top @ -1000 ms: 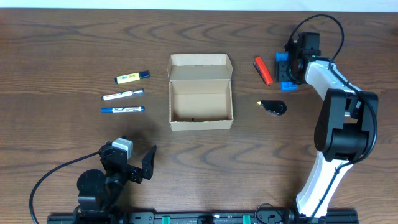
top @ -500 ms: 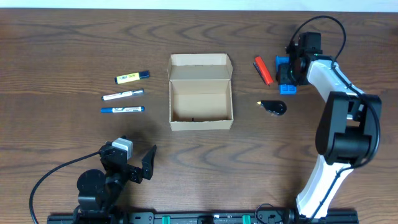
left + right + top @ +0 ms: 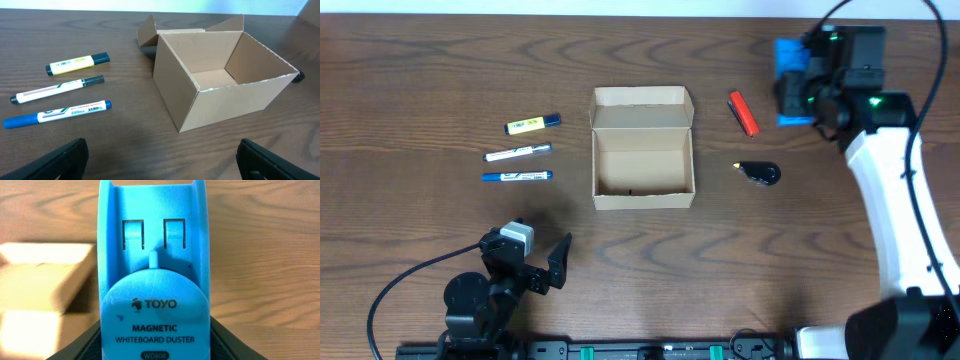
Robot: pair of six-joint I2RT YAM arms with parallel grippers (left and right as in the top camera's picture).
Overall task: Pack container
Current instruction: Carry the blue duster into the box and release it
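While my right gripper (image 3: pixel 154 347) clamps the blue whiteboard duster (image 3: pixel 790 68) off to the right, the open box (image 3: pixel 643 160) sits mid-table, and my left gripper (image 3: pixel 162 165) rests spread, holding nothing.

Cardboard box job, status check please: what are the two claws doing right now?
Right gripper shut on blue duster, above the table right of the box. Left gripper open, empty. Box lid open, looks empty. Red stapler on table between.
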